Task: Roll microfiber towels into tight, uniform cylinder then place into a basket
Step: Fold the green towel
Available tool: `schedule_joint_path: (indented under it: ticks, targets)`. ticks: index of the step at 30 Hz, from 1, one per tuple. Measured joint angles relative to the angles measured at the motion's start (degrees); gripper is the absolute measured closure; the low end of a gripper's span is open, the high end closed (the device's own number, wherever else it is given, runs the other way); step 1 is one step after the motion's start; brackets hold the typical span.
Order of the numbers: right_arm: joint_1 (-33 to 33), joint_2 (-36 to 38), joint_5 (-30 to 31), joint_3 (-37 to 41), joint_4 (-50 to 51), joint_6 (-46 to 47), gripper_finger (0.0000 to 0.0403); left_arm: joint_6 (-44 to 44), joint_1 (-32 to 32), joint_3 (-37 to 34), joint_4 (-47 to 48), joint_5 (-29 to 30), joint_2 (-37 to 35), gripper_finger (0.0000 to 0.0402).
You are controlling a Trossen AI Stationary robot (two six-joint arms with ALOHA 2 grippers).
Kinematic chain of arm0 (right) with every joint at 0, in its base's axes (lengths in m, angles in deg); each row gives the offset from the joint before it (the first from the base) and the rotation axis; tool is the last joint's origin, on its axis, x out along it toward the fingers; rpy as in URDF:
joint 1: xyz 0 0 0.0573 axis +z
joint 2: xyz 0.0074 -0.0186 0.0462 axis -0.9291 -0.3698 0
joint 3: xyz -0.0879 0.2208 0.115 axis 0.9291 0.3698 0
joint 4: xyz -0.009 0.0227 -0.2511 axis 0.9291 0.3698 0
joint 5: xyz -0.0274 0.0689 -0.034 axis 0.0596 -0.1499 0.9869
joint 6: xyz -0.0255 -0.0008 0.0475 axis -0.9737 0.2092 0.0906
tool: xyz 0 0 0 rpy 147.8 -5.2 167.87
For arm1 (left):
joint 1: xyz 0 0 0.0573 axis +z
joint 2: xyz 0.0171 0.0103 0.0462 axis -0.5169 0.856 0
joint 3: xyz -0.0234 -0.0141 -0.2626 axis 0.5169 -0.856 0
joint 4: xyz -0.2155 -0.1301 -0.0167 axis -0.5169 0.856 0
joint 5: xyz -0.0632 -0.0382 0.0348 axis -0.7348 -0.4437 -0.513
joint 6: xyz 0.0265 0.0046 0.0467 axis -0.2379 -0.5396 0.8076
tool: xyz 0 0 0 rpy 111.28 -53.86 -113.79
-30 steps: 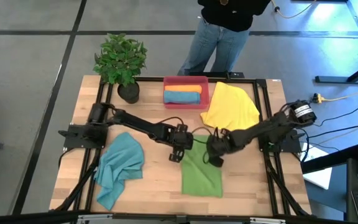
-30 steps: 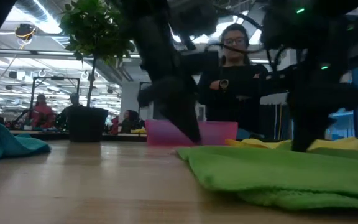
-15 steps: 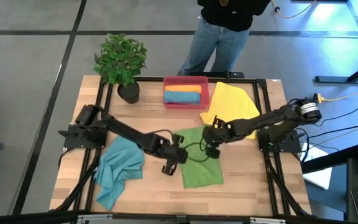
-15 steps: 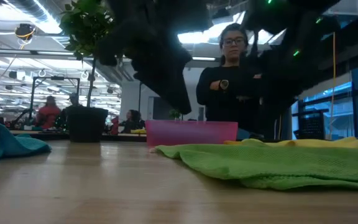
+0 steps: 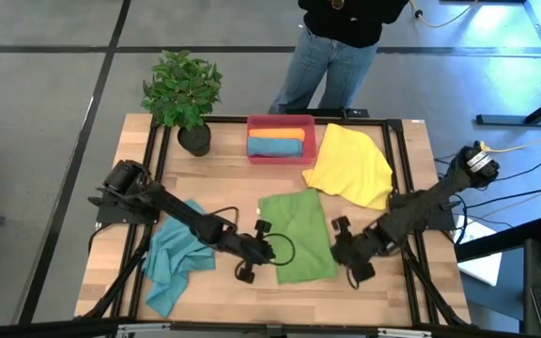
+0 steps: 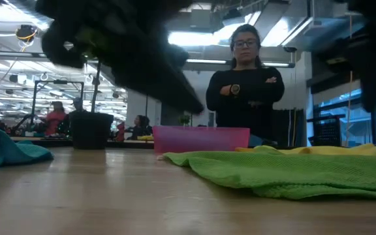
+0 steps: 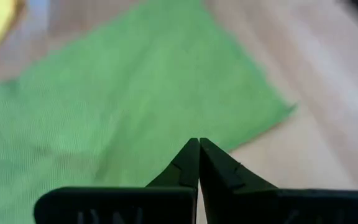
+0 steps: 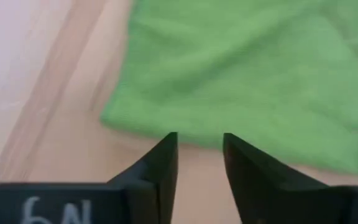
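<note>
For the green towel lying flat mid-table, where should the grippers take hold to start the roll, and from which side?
Probably at the two near corners of the green towel, coming in from the table's front edge. It lies spread flat, so only edges and corners offer a pinch. The left gripper, shut, sits off its near-left corner; the right gripper, fingers apart, sits off its near-right edge. Neither holds it.

The left arm is reaching across the table [image 5: 224, 178], its left gripper [image 5: 252, 263] sitting pinched closed toward the table's near edge. The right gripper [image 5: 346, 255] is hovering opposite it, fingers [image 8: 160, 163] standing slightly parted and empty.
</note>
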Motion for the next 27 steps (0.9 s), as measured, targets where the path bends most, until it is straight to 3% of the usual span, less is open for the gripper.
schedule_joint_path:
  ticks: [6,12,18,27]
  targets:
    - [6.7,-4.5,3.4,0.0,-1.0,-2.8,0.0201,-0.7,-0.3,-7.4,-18.6,-3.9,-2.7,0.0399]
    - [12.2,-9.4,10.7,0.0,-2.2,-11.0,0.0153,-1.4,-0.4,-8.2,-19.7,-4.2,-2.7,0.0394]
    - [14.6,-15.1,18.6,0.0,-3.8,-16.4,0.0157,-1.3,-0.2,-8.2,-19.6,-3.9,-2.6,0.04]
    - [16.8,-18.7,23.7,-0.2,-6.6,-18.3,0.0196,-1.8,0.0,-8.2,-19.6,-3.8,-2.6,0.039]
